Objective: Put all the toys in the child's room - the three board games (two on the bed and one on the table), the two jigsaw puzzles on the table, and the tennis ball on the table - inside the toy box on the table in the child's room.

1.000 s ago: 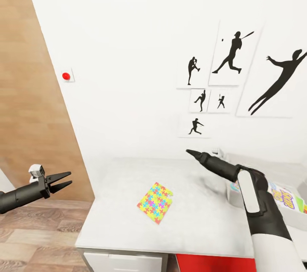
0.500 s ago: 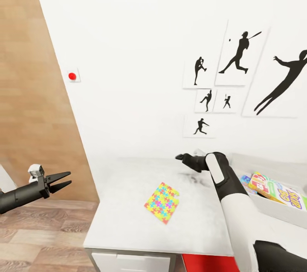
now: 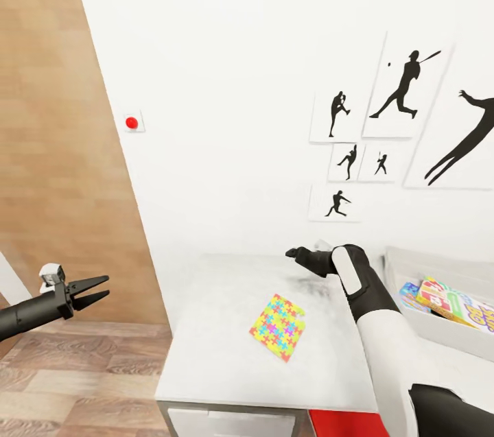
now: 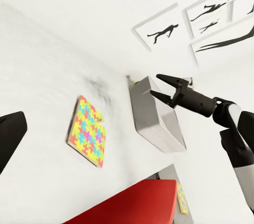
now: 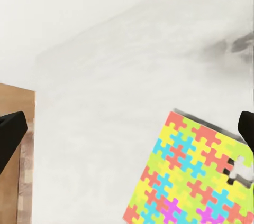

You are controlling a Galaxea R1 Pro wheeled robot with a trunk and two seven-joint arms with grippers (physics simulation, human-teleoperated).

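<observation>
One jigsaw puzzle [image 3: 278,317] is lying flat near the middle of the pale tabletop [image 3: 219,348], tilted a little, touching nothing else. The right wrist view is looking straight down on the jigsaw puzzle [image 5: 198,176] and catching one missing piece near its edge.

At the tabletop's right end, the toy box [image 3: 439,331] is sitting with at least one board game [image 3: 453,303] already inside. The left wrist view is seeing the toy box [image 4: 153,121] from the side, so its contents are hidden there.

The right gripper [image 3: 295,254] is hanging over the far part of the tabletop, beyond the puzzle. From the left wrist view, the right gripper [image 4: 159,86] is showing its fingers spread and holding nothing.

The left gripper [image 3: 96,289] is hovering off the tabletop's left side, above the wood floor [image 3: 82,382], fingers parted and empty.

On the wall, a red button [image 3: 131,123] and baseball pictures [image 3: 405,87] are hanging.
</observation>
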